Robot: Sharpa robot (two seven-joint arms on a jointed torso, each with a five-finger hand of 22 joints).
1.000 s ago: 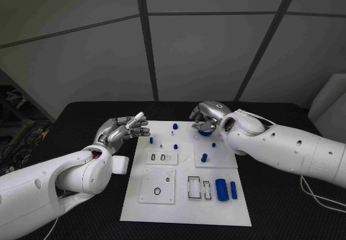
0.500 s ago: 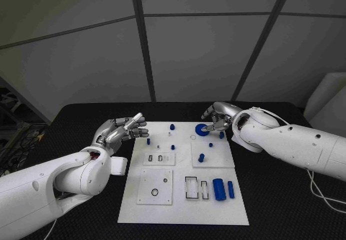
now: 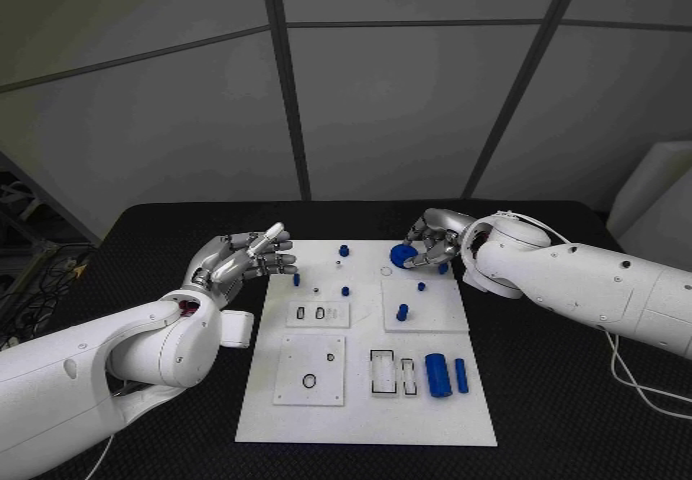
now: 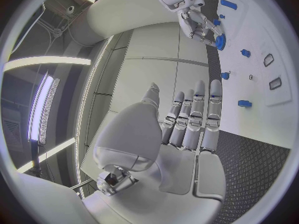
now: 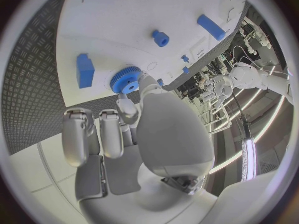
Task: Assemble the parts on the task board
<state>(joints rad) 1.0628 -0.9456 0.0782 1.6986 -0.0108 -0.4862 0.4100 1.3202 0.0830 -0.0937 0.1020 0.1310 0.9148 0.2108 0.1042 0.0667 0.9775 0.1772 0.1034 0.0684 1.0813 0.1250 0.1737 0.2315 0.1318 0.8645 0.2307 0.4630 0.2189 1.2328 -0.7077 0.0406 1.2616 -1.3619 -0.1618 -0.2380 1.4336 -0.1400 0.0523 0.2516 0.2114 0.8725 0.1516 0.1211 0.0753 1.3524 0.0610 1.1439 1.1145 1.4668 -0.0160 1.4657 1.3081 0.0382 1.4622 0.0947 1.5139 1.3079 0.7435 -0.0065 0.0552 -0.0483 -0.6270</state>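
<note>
Right hand pinches a blue gear on the task board. Left hand hovers beside it, fingers extended and empty.

head view overhead, wrist views behind hands

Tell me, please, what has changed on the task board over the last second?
The right robot hand has closed its fingers around the blue gear on the task board at the far edge. The left robot hand stays open beside the board; the other parts have not moved.
</note>
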